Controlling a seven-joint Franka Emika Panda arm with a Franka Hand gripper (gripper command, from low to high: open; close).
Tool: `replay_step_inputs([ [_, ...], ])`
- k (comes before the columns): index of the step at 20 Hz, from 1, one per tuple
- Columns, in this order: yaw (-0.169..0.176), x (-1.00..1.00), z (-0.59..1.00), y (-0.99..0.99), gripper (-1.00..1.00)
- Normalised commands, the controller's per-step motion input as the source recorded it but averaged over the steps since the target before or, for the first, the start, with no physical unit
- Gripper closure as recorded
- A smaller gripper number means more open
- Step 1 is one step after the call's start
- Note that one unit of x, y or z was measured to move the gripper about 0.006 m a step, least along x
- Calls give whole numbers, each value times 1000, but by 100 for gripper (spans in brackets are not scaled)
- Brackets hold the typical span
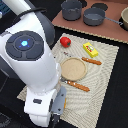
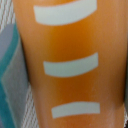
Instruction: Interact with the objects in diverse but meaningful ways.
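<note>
Place setting on a striped mat (image 1: 107, 75), one Panda arm, toy foods. Plate (image 1: 74, 68), round and tan, sits mid-mat as the centre of the setting. Cutlery, orange-handled: one piece (image 1: 91, 61) at the plate's 2 o'clock, one (image 1: 76, 85) along its 5 to 6 o'clock edge, both lying slantwise beside the rim as a diner would find them. Tomato (image 1: 65, 41), red, at the plate's 11 o'clock, apart from it. Block (image 1: 90, 49), yellow with red marks, at 1 o'clock, long axis running 10 to 4 in the exterior view. Two grey pots (image 1: 71, 9) (image 1: 94, 16) stand off the mat on a brown board at 12 o'clock, probably kept there as a cooking zone. Gripper (image 1: 56, 111) hangs low at the plate's 7 o'clock, over the mat's near corner; its body hides whatever is under it in the exterior view. Loaf (image 2: 70, 65), orange with pale score marks, fills the wrist view very close to the lens, so it lies at the gripper; long axis runs 12 to 6 in that picture, scores crossing it; which end leads cannot be told. The claw is clamped on the loaf. Sausage: not found in either view.
</note>
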Motion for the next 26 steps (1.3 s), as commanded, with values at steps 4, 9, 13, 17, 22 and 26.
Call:
replay_step_inputs([
  [4, 46, 554, 986, 701, 100],
  [9, 48, 421, 711, 726, 100],
  [13, 44, 263, 416, 664, 100],
  [17, 45, 86, 136, 686, 100],
  [22, 75, -152, -42, 705, 100],
  [26, 124, -521, -182, 539, 100],
])
